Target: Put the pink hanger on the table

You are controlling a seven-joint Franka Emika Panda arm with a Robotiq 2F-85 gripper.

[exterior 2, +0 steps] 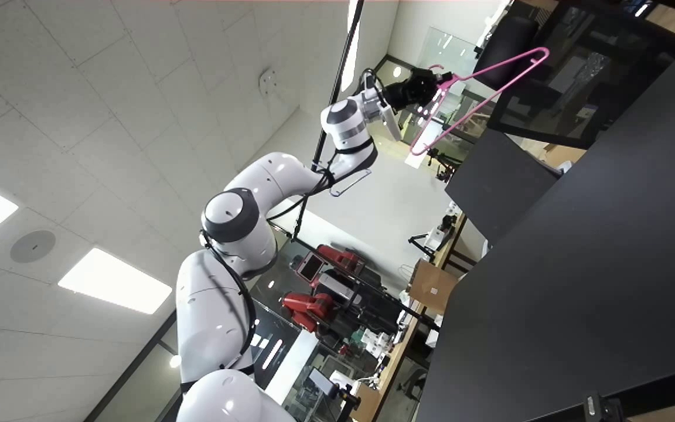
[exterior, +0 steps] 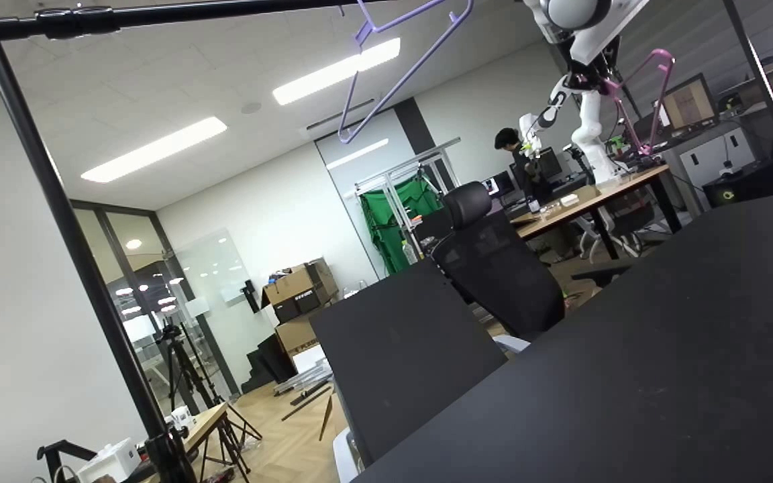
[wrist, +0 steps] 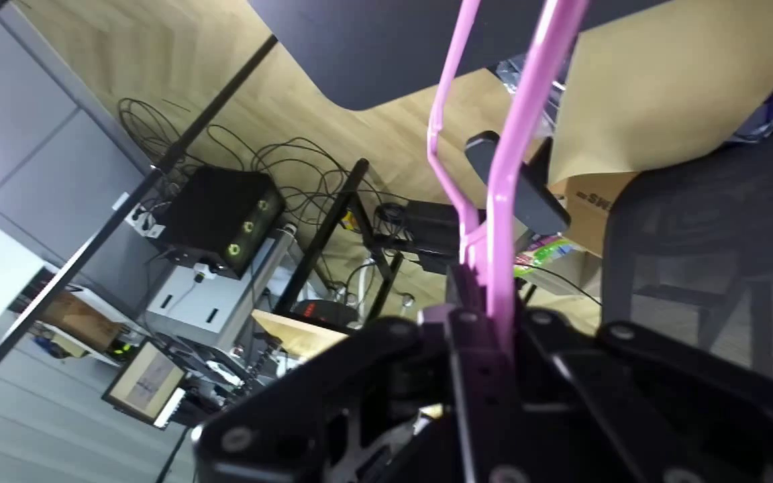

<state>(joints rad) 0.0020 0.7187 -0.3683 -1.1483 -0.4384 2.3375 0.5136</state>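
Note:
The pink hanger hangs in the air from my gripper, to the upper right in an exterior view. In an exterior view the gripper is shut on the hanger near its hook and neck, with the triangular frame slanting away. In the wrist view the fingers close around the pink bar. The black table lies below the hanger, apart from it; it also fills the lower right of an exterior view. A dark flat surface at the wrist view's top looks like the table.
A black clothes rack has a lavender hanger on it; its rod passes behind the arm. A black office chair stands beyond the table, also at the wrist view's right. A black panel stands beside the table.

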